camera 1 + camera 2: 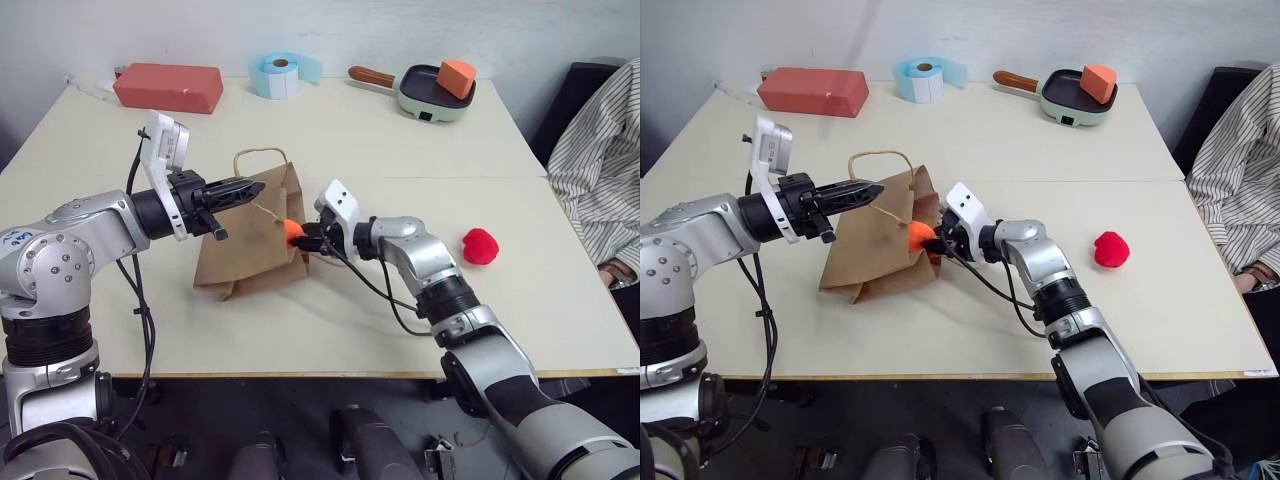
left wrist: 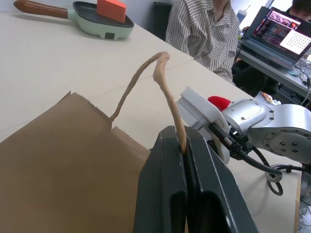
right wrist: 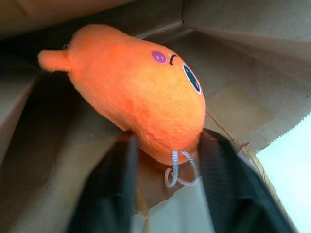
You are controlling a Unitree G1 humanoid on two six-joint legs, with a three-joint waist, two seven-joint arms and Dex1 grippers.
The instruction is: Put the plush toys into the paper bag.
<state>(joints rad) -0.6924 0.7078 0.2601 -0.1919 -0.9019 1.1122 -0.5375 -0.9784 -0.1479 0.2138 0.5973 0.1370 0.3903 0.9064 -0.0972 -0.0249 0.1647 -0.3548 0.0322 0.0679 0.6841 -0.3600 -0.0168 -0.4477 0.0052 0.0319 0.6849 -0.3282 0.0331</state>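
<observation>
The brown paper bag lies on its side on the table, mouth toward my right arm. My left gripper is shut on one cord handle and holds the mouth's upper edge up. The orange plush toy is right at the bag's mouth. In the right wrist view its lower end sits between the fingers of my right gripper, which press on both sides, with the bag's inside behind it. The red plush toy lies on the table to the right of my right forearm, apart from both grippers.
At the table's far edge stand a red box, a blue tape roll and a green pan holding an orange block. A person in a striped shirt sits at the right edge, near a laptop.
</observation>
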